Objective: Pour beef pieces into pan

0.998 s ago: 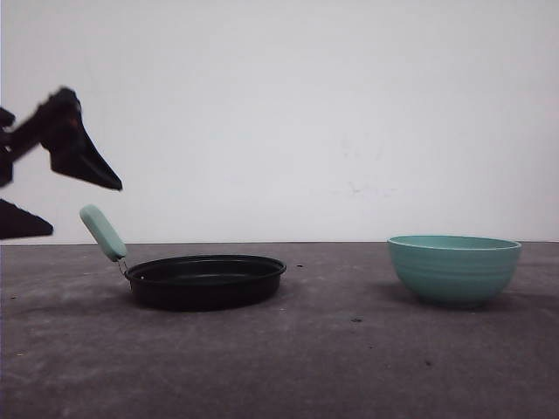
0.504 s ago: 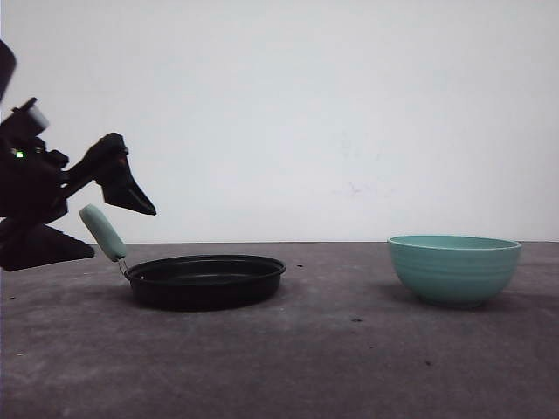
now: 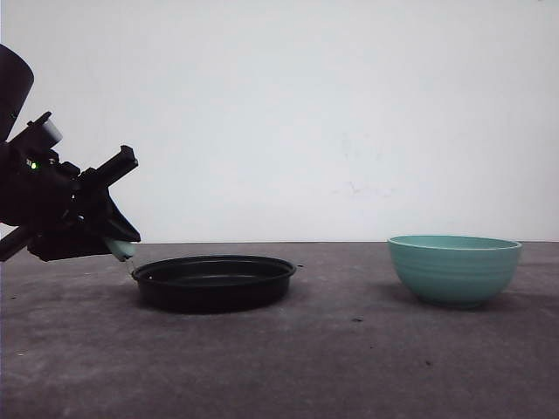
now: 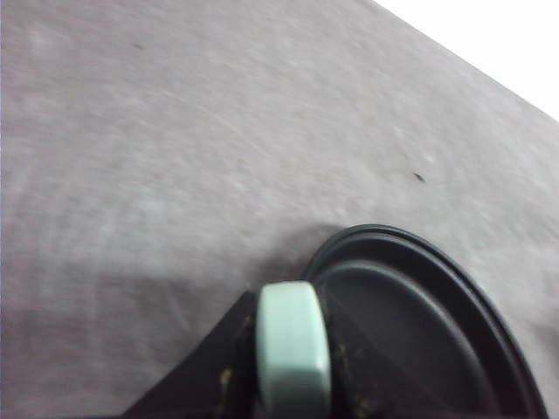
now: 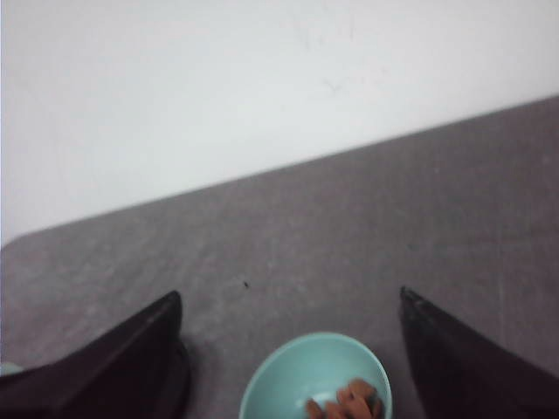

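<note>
Front view, near to far. Grey counter (image 3: 349, 367) in the foreground. Lower left of frame: black pan (image 3: 214, 281), its mint handle (image 4: 293, 349) clamped between the left end effector (image 3: 112, 242) fingers. Lower right: teal bowl (image 3: 453, 269) holding the beef pieces (image 5: 342, 403). Right end effector (image 5: 293, 367) jaws spread apart above the bowl. White wall (image 3: 332, 113) behind.

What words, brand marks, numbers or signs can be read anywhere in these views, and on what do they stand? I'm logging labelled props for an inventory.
None: no readable text, number or sign appears.
Shallow round black pan with mint-green handle: unmarked.
Teal ribbed bowl holding reddish-brown beef pieces: unmarked.
Grey table and white wall: only specks and faint scuffs.
Left end effector: a small green light, no lettering.
</note>
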